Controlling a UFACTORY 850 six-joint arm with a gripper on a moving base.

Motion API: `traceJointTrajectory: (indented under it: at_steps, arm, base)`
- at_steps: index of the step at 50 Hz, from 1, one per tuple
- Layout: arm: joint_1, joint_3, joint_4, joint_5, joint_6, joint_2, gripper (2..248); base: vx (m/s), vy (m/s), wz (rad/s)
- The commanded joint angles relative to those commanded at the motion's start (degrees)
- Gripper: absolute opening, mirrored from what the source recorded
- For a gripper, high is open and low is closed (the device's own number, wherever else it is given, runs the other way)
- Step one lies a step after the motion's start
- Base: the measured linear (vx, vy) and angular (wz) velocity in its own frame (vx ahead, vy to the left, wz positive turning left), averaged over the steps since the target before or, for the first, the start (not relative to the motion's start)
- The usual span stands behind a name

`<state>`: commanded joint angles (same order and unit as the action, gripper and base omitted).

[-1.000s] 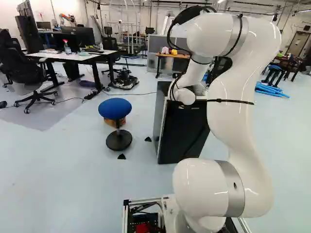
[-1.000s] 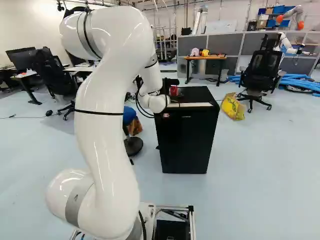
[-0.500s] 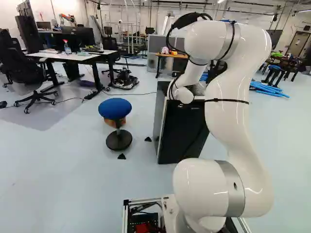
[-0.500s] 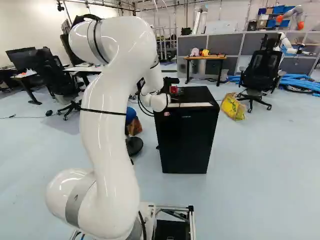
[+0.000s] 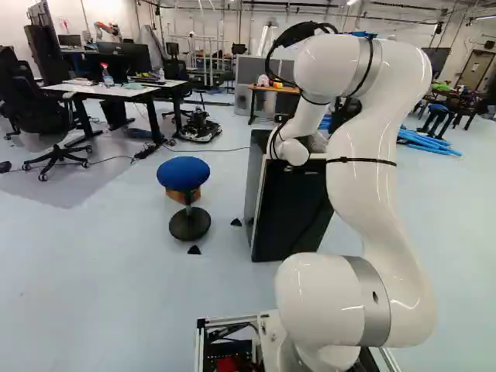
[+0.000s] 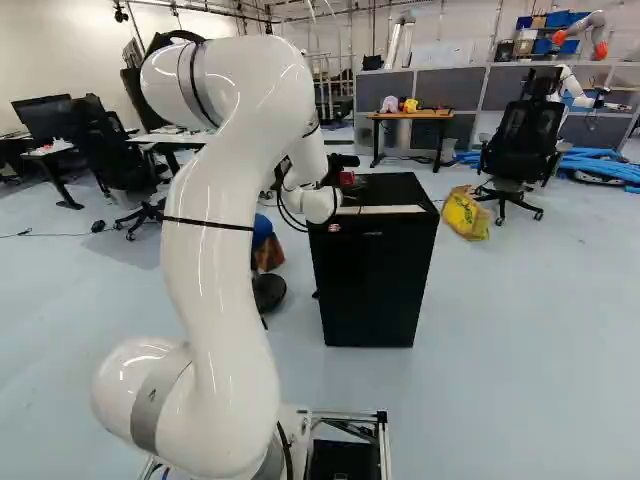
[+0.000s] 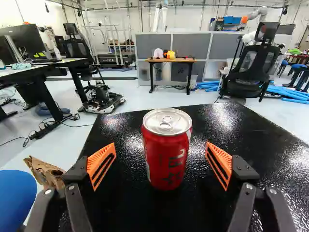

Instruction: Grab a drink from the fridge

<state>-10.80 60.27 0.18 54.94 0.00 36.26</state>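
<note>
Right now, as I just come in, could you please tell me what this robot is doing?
The white arm is reaching over the top of the black fridge. Its gripper is open around a red drink can, which stands upright on that top. One orange pad is on each side, with a gap to the can, so it is not gripped yet.

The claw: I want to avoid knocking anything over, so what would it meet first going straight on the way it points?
Most likely the red can, upright on the fridge top and in line with the open claw; how far between the fingers it already sits is unclear.
</note>
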Motion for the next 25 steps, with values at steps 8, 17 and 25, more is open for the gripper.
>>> traceJointTrajectory:
  at_steps: [8, 17, 25]
  arm:
    - [0.0, 0.0, 0.0, 0.0, 0.0, 0.0, 218]
    - [0.0, 0.0, 0.0, 0.0, 0.0, 0.0, 141]
    - [0.0, 0.0, 0.0, 0.0, 0.0, 0.0, 104]
  base:
    - [0.0, 0.0, 0.0]
    - [0.0, 0.0, 0.0]
    - [0.0, 0.0, 0.0]
